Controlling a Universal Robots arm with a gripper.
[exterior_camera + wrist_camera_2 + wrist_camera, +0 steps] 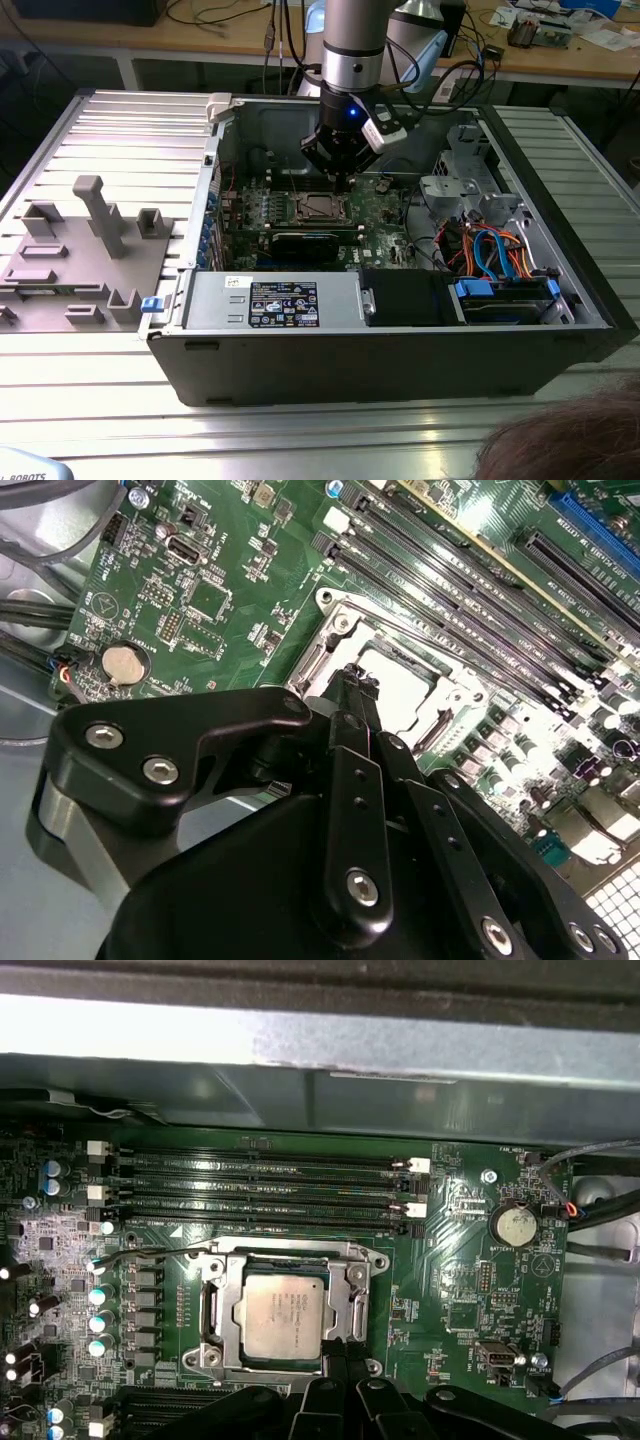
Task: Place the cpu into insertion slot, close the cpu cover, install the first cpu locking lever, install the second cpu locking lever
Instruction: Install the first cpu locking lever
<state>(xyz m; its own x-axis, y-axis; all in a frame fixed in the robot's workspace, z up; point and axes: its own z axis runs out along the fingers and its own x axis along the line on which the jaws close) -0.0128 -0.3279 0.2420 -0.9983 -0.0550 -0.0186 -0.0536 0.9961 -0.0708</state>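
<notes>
Status: cpu [283, 1317] is seated in the insertion slot [318, 207], silver top facing up, and the cpu cover [222, 1305] looks flat over it, framing the chip. The pincer [335, 1345] is clenched, fingertips together with nothing visible between them. In both wrist views its tip [352, 680] sits right at the socket's edge, on the side away from the memory slots [260, 1185]. I read the step in hand as a locking lever (can't tell first or second from here). One thin wire lever [150, 1252] runs out from the socket corner over the green circuit board [460, 1300] and looks unlatched to me, though I can't confirm that. To do it well, keep the closed tip on the lever wire only, off the chip top and cover plate. Push along the lever's arc rather than straight down. Watch for side slip into the small capacitors beside the socket. In the exterior view the arm hangs upright inside the open computer case [400, 360], so clearance to the case walls looks fine.
</notes>
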